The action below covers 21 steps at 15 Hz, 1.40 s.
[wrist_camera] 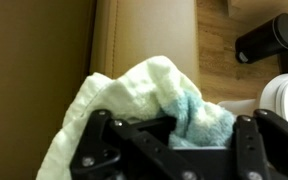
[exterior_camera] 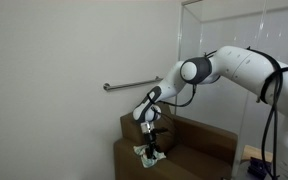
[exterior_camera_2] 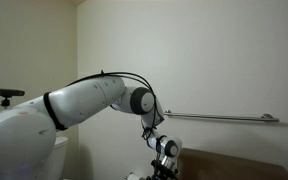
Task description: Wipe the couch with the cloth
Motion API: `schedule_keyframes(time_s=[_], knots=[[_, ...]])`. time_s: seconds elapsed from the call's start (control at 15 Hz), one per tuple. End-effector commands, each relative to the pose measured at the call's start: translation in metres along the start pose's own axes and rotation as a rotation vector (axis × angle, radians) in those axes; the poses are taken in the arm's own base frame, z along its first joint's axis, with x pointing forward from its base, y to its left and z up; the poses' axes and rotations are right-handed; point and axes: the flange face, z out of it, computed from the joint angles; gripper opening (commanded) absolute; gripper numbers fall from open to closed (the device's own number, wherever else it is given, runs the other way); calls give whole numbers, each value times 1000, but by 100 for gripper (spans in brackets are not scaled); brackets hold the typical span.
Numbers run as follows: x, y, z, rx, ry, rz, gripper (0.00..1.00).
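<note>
The gripper (exterior_camera: 150, 147) is clenched on the cloth (exterior_camera: 145, 154); the wrist view shows it bunched between the fingers (wrist_camera: 92, 140); it rests on the couch's (exterior_camera: 199, 142) armrest top.

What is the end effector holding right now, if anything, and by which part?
The end effector is shut on the cloth, pinching a bunched fold at its blue-green patch. The white remainder hangs loose over the couch.

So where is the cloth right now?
In the wrist view the cloth is bunched in the shut end effector; in an exterior view it rests on the couch armrest, below the wall rail.
</note>
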Motion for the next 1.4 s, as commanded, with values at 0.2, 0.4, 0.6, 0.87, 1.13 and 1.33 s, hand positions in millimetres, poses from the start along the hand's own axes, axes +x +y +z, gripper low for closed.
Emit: schedule_keyframes(time_s=[0.2,0.4,0.6,0.87,1.13,1.33], knots=[[-55,-6,52,59,-62,-7,5],[-56,-3,46,48,-62,-44,5],[-44,5,29,37,-40,-62,5],[-22,4,2,17,-17,-67,5],[7,-4,-33,-10,44,-81,5],[24,-13,-54,-13,66,-102,5]])
